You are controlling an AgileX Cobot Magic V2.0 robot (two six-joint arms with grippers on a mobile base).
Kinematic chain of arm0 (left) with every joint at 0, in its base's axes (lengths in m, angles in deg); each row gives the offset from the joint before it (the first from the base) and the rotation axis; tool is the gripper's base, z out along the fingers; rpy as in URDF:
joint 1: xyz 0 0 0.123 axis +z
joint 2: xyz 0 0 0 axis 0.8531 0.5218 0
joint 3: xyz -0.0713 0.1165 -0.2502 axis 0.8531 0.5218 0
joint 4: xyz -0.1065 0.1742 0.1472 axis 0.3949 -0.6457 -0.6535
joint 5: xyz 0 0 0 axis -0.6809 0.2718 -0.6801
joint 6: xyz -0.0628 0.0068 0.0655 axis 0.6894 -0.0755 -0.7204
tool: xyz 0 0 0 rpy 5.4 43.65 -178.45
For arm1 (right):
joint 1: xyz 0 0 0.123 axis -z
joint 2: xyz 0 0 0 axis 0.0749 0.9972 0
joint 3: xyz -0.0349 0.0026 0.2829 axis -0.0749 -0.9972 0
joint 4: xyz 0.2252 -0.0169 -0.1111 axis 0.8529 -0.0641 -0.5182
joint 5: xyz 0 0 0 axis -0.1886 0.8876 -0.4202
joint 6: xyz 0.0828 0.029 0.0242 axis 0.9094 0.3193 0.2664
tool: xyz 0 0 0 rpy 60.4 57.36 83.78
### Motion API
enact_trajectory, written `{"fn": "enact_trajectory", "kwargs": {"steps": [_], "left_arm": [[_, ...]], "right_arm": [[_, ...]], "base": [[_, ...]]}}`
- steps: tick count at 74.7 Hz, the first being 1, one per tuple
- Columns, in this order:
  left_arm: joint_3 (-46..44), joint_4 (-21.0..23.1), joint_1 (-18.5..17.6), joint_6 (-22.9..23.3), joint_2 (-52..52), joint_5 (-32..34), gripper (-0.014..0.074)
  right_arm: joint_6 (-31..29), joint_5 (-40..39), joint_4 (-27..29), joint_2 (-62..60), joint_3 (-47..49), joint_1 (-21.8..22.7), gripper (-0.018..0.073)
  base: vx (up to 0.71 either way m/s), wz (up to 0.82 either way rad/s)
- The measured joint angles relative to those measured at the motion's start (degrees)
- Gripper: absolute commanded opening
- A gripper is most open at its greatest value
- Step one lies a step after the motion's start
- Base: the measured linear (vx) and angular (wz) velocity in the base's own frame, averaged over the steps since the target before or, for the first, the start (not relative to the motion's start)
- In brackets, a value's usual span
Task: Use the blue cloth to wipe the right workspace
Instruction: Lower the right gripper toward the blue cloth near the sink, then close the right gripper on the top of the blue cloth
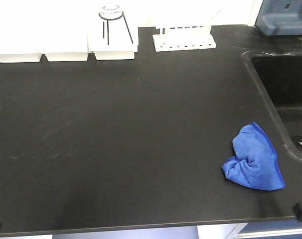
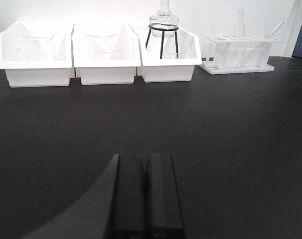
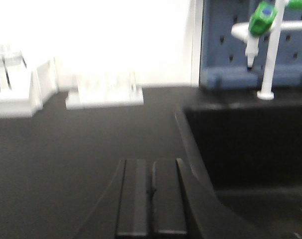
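**Blue microfibre cloth** (image 1: 253, 159): crumpled in a loose heap on the right part of the matte black counter (image 1: 116, 139), near the front edge and just beside the rim of the recessed black sink (image 1: 280, 84). It is apart from both arms, so wiping has evidently not begun.

**Handling (judged from the folds):** the cloth is light, soft and limp. It will flatten under pressure, drag rather than glide, and trail if lifted by one corner. The raised central bunch, where several layers meet, appears the best place to pinch from above. A grasp on the thin bound edge would likely catch a single layer only.

**Left end effector** (image 2: 145, 199): flat black fingers pressed together with nothing between them, low over bare counter.

**Right end effector** (image 3: 152, 196): likewise closed and empty, near the sink's left rim. This view is blurred and does not show the cloth.

**Back wall:** three white plastic bins (image 2: 106, 55), a clear glass flask on a black wire stand (image 2: 163, 22) at the rightmost bin, and a white test-tube rack (image 1: 183, 40).
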Motion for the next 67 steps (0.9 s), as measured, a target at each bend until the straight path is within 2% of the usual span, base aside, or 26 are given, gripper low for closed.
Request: {"fn": "enact_trajectory", "kwargs": {"steps": [8,18,24,30,45,51,67], "left_arm": [[0.00,0.00,0.00,0.00,0.00,0.00,-0.0006],[0.00,0.00,0.00,0.00,0.00,0.00,-0.0006],[0.00,0.00,0.00,0.00,0.00,0.00,-0.0006],[0.00,0.00,0.00,0.00,0.00,0.00,-0.0006],[0.00,0.00,0.00,0.00,0.00,0.00,-0.0006],[0.00,0.00,0.00,0.00,0.00,0.00,-0.0006],[0.00,0.00,0.00,0.00,0.00,0.00,-0.0006]], "right_arm": [[0.57,-1.79,1.81,0.00,3.07,0.00,-0.0008],[-2.02,2.42,2.10,3.64,15.16,0.00,-0.0008],[-5.03,8.67,2.15,10.78,24.53,0.00,-0.0008],[-7.23,18.22,2.19,20.23,33.89,0.00,-0.0008],[-8.39,41.87,2.27,41.70,52.28,0.00,-0.0008],[-8.46,46.36,2.27,47.38,55.69,0.00,-0.0008],[-8.39,47.93,3.08,58.49,57.07,0.00,-0.0003]], "base": [[0.00,0.00],[0.00,0.00],[0.00,0.00],[0.00,0.00],[0.00,0.00],[0.00,0.00],[0.00,0.00]]}}
